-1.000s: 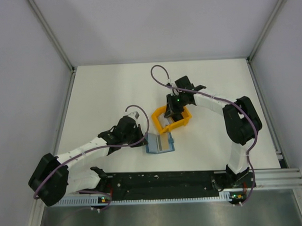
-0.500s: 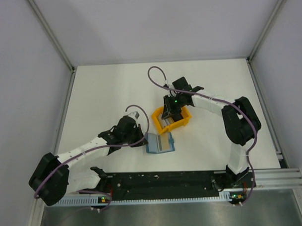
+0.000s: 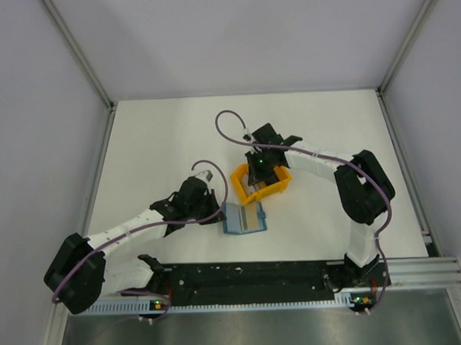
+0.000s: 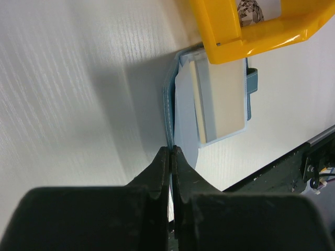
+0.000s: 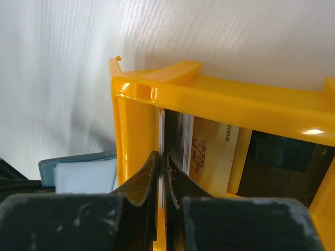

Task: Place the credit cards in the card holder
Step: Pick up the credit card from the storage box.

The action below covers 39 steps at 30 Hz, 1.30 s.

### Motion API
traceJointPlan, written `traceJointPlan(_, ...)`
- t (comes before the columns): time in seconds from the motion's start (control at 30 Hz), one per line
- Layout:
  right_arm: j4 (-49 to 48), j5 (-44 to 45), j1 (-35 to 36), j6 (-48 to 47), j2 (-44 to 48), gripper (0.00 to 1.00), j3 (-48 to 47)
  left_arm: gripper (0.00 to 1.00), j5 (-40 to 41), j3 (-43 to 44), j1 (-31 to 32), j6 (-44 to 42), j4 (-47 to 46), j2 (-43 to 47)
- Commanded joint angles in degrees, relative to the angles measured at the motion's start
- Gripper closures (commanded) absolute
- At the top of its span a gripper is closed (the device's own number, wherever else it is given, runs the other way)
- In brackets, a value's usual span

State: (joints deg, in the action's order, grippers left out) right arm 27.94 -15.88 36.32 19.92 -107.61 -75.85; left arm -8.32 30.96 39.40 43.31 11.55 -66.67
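The teal card holder [image 3: 246,219] lies open on the table in front of the orange tray [image 3: 280,187]. A pale yellowish card [image 4: 222,99] sits in its pocket. My left gripper [image 3: 219,213] is shut on the holder's left edge [image 4: 168,104], with the jaws [image 4: 171,150] pinched on the flap. My right gripper [image 3: 255,181] reaches down into the tray and is shut on the edge of a thin white credit card [image 5: 162,130] that stands against the tray's wall [image 5: 131,136]. Beside it stand more cards, among them a gold one [image 5: 209,154] marked VIP.
The tray's near corner overlaps the holder's far end in the left wrist view [image 4: 230,31]. The black rail [image 3: 249,276] runs along the table's near edge. White walls close in the table on three sides.
My right arm has shifted left inside the tray, and its jaws, slightly apart before, have closed on the white card. The left arm and the holder have not moved.
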Motion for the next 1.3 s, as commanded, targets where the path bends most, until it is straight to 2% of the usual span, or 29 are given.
traceJointPlan(0.0,0.45,5.67,0.86,-1.29,5.03,1.00,-2.63,1.00,-0.03,1.12,-0.37,-0.68,-2.41,0.05)
traceJointPlan(0.27,0.53,17.44,1.12,-3.05,12.34,1.00,-2.46,1.00,-0.12,1.30,-0.37,-0.51,-2.50,0.05)
traceJointPlan(0.37,1.58,21.14,2.53,-2.44,12.16,1.00,-2.37,1.00,-0.21,1.38,-0.37,-0.59,-2.41,0.05)
traceJointPlan(0.5,2.47,30.53,5.16,0.37,11.90,1.00,-1.58,1.00,-0.30,1.30,-0.29,-0.68,-2.15,0.05)
traceJointPlan(0.6,2.47,33.45,6.40,1.61,9.80,1.00,-1.31,1.00,-0.56,1.12,-0.37,-0.51,-2.06,0.14)
traceJointPlan(0.7,2.55,32.59,6.40,2.23,7.43,1.00,-1.75,1.00,-0.91,1.38,-0.37,-0.59,-2.06,0.23)
traceJointPlan(0.87,2.82,28.63,6.75,0.91,3.03,0.92,-3.51,1.00,-1.00,1.47,-0.37,-0.51,-2.06,0.32)
traceJointPlan(1.07,2.73,24.94,8.59,0.38,1.71,0.75,-4.83,1.00,-1.18,1.47,-0.37,-0.59,-2.32,0.23)
traceJointPlan(1.27,2.73,21.95,8.95,1.08,1.79,0.68,-5.36,1.00,-1.18,1.12,-0.37,-0.59,-2.50,0.23)
